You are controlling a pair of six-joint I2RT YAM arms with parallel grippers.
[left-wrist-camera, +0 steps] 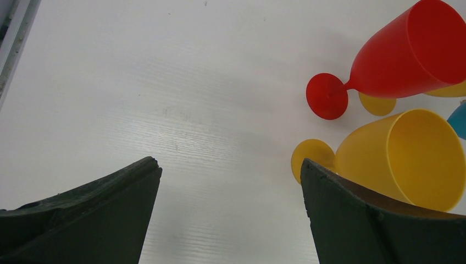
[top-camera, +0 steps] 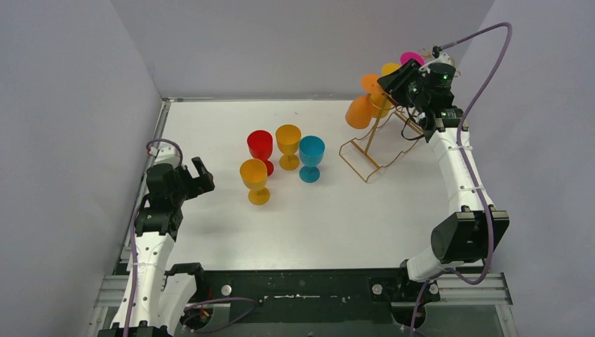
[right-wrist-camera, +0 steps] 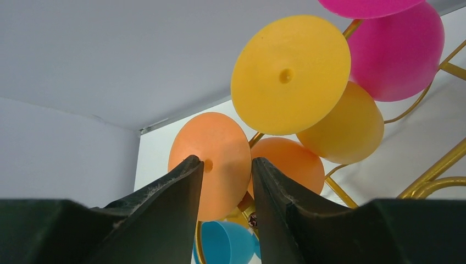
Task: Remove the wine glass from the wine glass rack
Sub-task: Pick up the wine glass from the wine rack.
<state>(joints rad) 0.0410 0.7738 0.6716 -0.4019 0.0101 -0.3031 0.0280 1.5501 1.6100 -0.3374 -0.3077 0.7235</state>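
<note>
The gold wire wine glass rack stands at the back right. An orange glass, a yellow glass and a pink glass hang upside down from it. My right gripper is up at the rack's top, by the orange glass's foot. In the right wrist view its jaws stand a narrow gap apart with the orange foot disc just beyond them, not gripped. The yellow foot and pink bowl are to the right. My left gripper is open and empty, low at the left.
Several glasses stand mid-table: red, yellow, blue and yellow-orange. The red and yellow-orange ones lie right of my left gripper. Grey walls close in on three sides.
</note>
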